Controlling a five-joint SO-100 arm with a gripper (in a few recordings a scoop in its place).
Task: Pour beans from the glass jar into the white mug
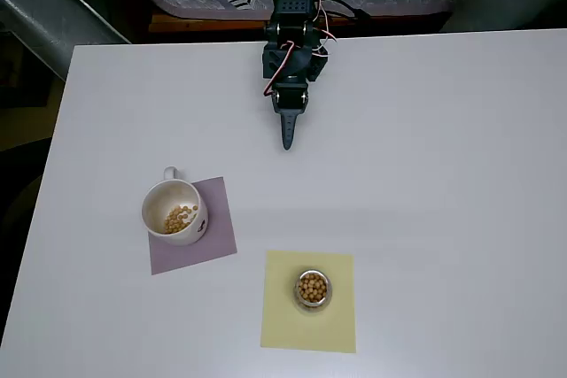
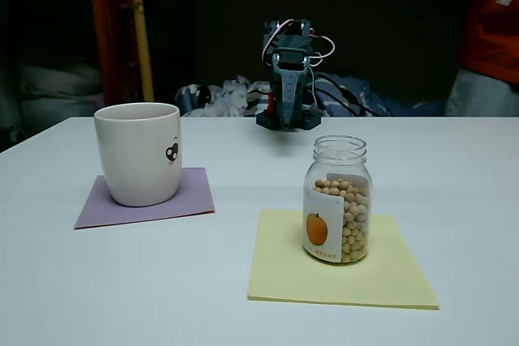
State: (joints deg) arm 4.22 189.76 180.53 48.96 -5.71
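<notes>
**Inspector:** Where is the hand [image 1: 288,141] sitting?

**Assistant:** It is resting folded at the far edge of the desk [image 1: 443,174], well apart from both vessels. The fingers are lying together and tapering to a point, so I am recording it as clenched on nothing.

**Inspector:** And the jar [image 2: 338,199]?

**Assistant:** It is standing upright on a yellow mat [image 2: 340,269], toward the near side of the desk. It is a clear glass piece with a narrower neck and an orange picture on its label. No lid is showing; the mouth is reading as open from above.

**Inspector:** Contents?

**Assistant:** Beans [image 2: 350,216] are filling it nearly to the shoulder, tan-yellow and round.

**Inspector:** The mug [image 1: 174,210]?

**Assistant:** It is sitting upright on a purple mat [image 1: 217,236], to the left of the jar in both views, handle pointing away toward the arm. A small heap of beans is already lying on its cream floor.

**Inspector:** Progress, then?

**Assistant:** I am judging it unsettled: some beans are in the mug, yet most are remaining in the jar, which nothing is gripping. Either a pour is finished or another is pending; these views are not deciding it.
</notes>
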